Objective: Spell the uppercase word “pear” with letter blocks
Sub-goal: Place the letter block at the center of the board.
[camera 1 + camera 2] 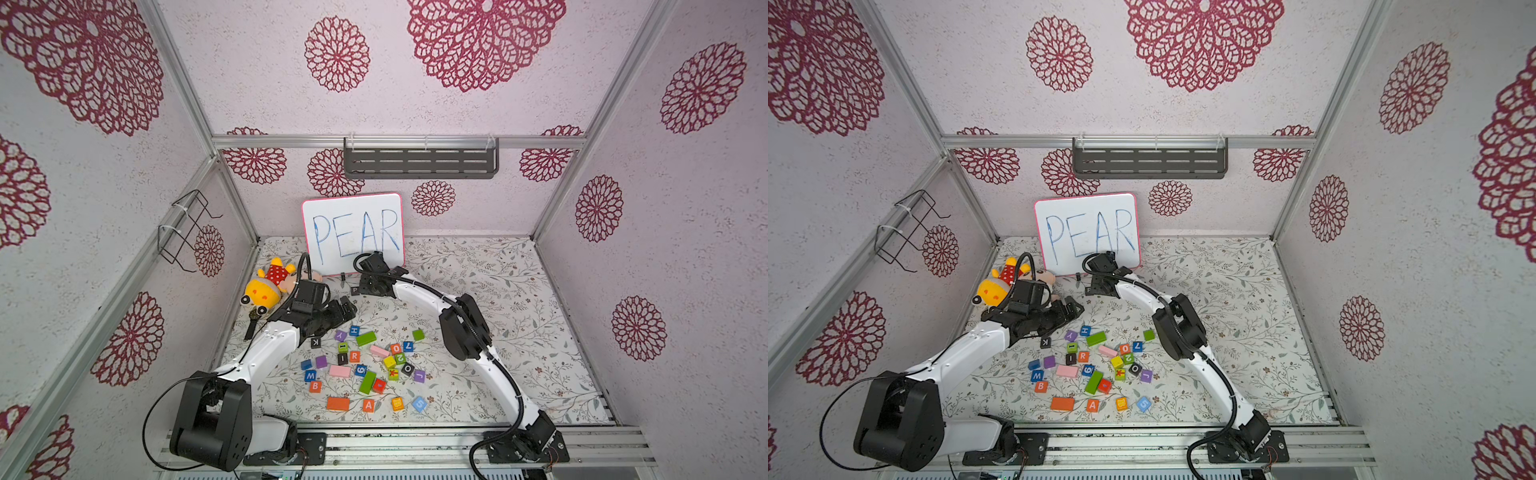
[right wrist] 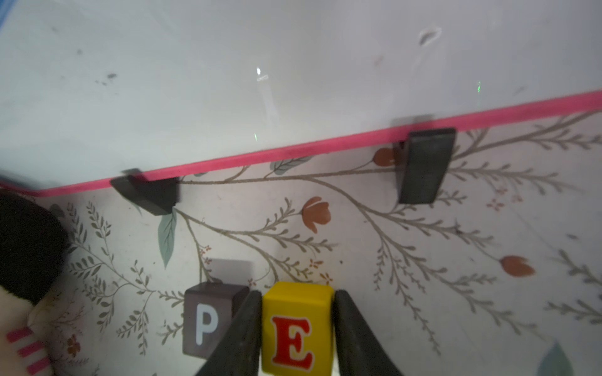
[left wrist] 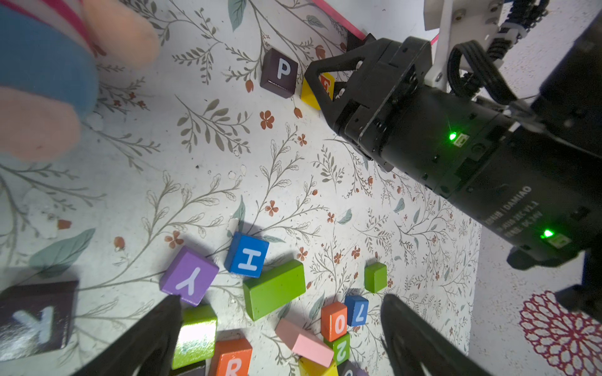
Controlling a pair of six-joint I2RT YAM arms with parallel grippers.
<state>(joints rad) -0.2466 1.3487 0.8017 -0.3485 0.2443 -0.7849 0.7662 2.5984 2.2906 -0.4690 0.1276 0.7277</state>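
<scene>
Yellow E block [image 2: 296,328]: sitting near the bench's [image 1: 498,291] far edge, just beside black P block [image 2: 208,322], before the whiteboard [image 1: 353,232]; your right gripper [image 2: 297,299] is clamping its two sides. Orange A block [image 1: 368,405]: lying near the front edge. Orange-red R block [image 1: 354,356]: lying mid-pile. Your left gripper [image 3: 281,299] is hovering above the pile, spread wide, holding nothing

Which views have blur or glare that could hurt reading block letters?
Left wrist: plush toy and K block near the lens are soft, glare washes the lime block, P block is sharp. Right wrist: yellow E block crisp, faint reflections on the whiteboard. Both top views: even light, R block small but readable.
</scene>
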